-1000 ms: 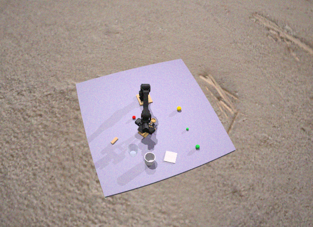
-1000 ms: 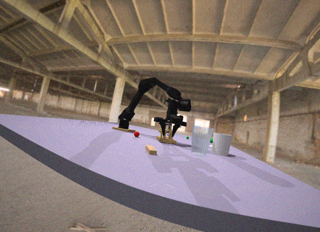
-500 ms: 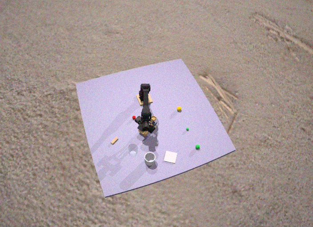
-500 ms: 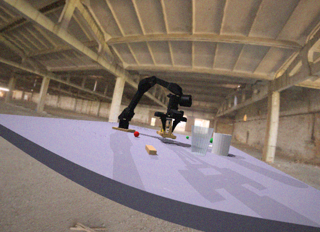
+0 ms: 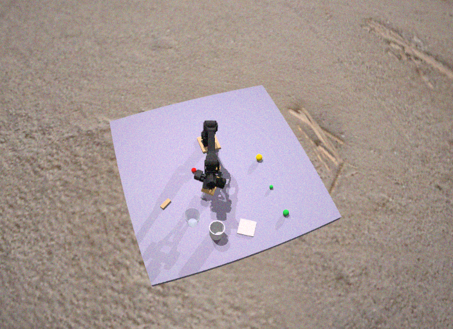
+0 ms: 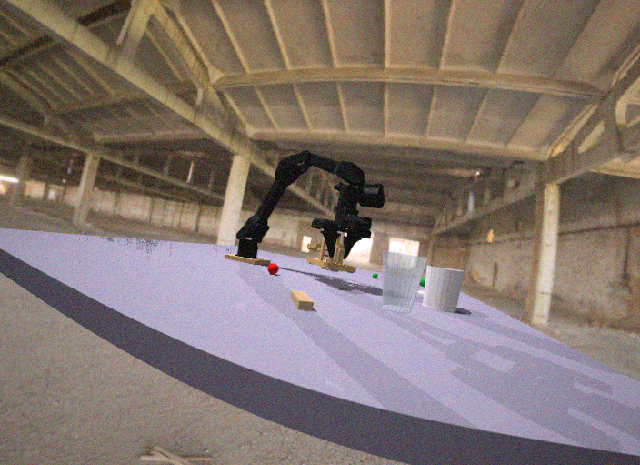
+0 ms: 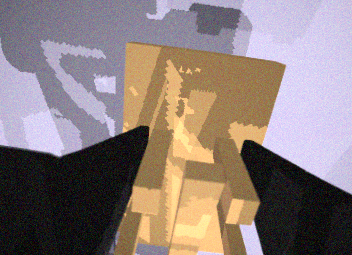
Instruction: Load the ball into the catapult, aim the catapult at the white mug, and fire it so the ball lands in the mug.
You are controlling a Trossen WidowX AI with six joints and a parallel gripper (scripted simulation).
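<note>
Top view, reading the clock with the gripper [image 5: 211,182] [image 6: 338,255] [image 7: 195,141] at its centre and 12 at the picture's upper edge. I have the arm [image 5: 211,142] [image 6: 273,198] reaching out from its wooden base plate [image 5: 201,147] [image 6: 232,257] at 12 o'clock. The wooden catapult [image 5: 208,191] [image 6: 329,264] [image 7: 262,83] is under the gripper, partly hidden by it from above. Exterior view: my fingers point down at its frame. Wrist view: one finger at 9 o'clock of the frame, the other at 3, partly closed and holding the catapult between them; exact contact points are hidden.

White mug [image 5: 217,235] [image 6: 443,289]: upright on the lilac table top [image 5: 175,127] [image 6: 155,295] [image 7: 312,91], close to 6 o'clock. Clear tumbler [image 5: 192,216] [image 6: 403,281]: upright at 7, near the mug.

Balls, all on the table top: red ball [image 5: 194,170] [image 6: 273,268] at 10, yellow ball [image 5: 258,157] at 2, small green ball [image 5: 271,187] [image 6: 375,275] at 3, larger green ball [image 5: 286,212] [image 6: 423,281] at 4. Which one is meant for loading I cannot tell. Wooden block [image 5: 165,203] [image 6: 302,300]: lying flat at 8.
</note>
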